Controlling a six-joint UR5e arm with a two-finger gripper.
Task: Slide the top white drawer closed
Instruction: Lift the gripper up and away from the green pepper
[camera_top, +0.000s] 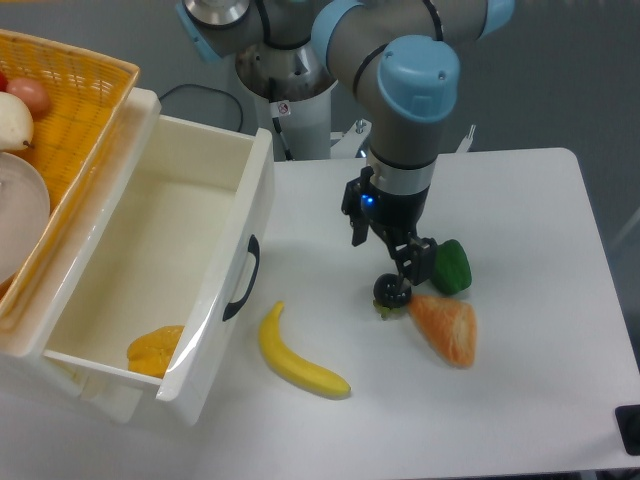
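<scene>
The top white drawer (150, 270) stood pulled far out at the left of the white table (540, 330), its front panel with the curved black handle (242, 278) facing roughly three o'clock. Inside it, near the front corner at about seven o'clock of the box, lay a single orange-yellow piece (156, 350); the remainder of the glossy interior showed only white walls. On top of the cabinet, at ten o'clock from the drawer, sat a woven yellow basket (85, 90) holding a pale round fruit (12, 120), a reddish one (30, 95) and something white, partly cut off by the edge.

A banana (298, 358) lay on the table just beside the drawer front, at about four o'clock from the handle, apart from the panel. Further toward three o'clock rested an orange wedge (447, 328), and at its twelve o'clock a green object (452, 266). The gripper (395, 293) hung low between the banana and the wedge, just beside the green object; its fingers overlapped in this view, so whether the jaws were spread or closed could not be told
</scene>
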